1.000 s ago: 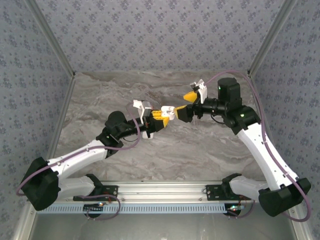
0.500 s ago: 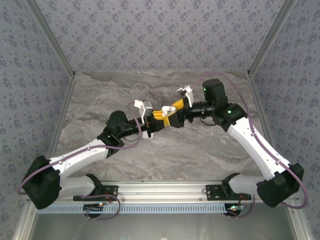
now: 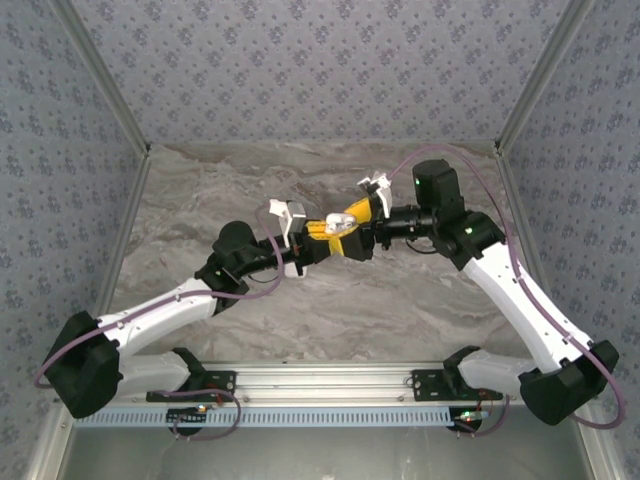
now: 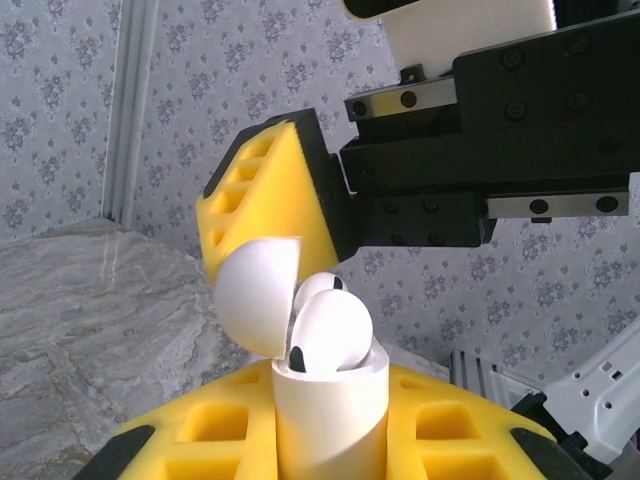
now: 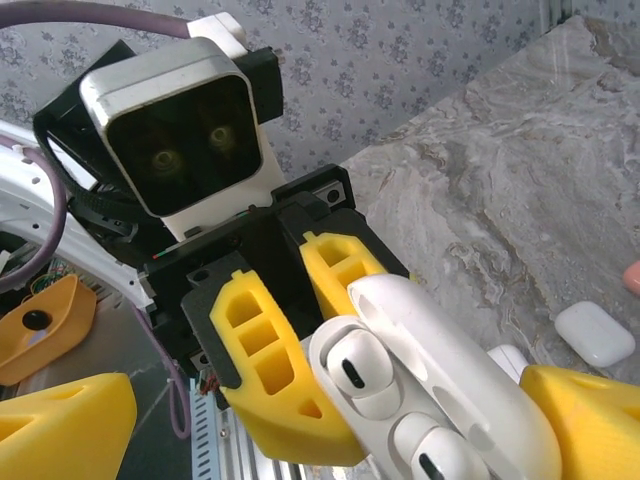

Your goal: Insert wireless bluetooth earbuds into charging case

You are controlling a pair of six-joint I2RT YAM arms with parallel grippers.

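There's the left gripper (image 5: pixel 325 335) pinching the open charging case (image 5: pixel 470 350), two white earbuds (image 5: pixel 355 372) seated inside; a second case (image 5: pixel 593 333), shut I think, on the marble table (image 5: pixel 520 160).

You had both arms reached in, meeting nose to nose mid-workspace. Left arm (image 3: pixel 160 310): base near-left, links running low and to the right, elbow bent, wrist aimed right. Left gripper (image 3: pixel 316 236) was pinched tight on the charging case (image 3: pixel 340 222), with yellow fingers (image 4: pixel 200 440) on either side of its base, holding it upright. Right arm (image 3: pixel 520 290): base near-right, forearm climbing up and left, wrist aimed left at the other gripper. Right gripper (image 3: pixel 350 228) had its jaws spread wide. One finger (image 4: pixel 265 195) sat just behind the case's open lid, and the two fingertips straddled the case in your right wrist view. Couldn't tell if that finger touched the lid.
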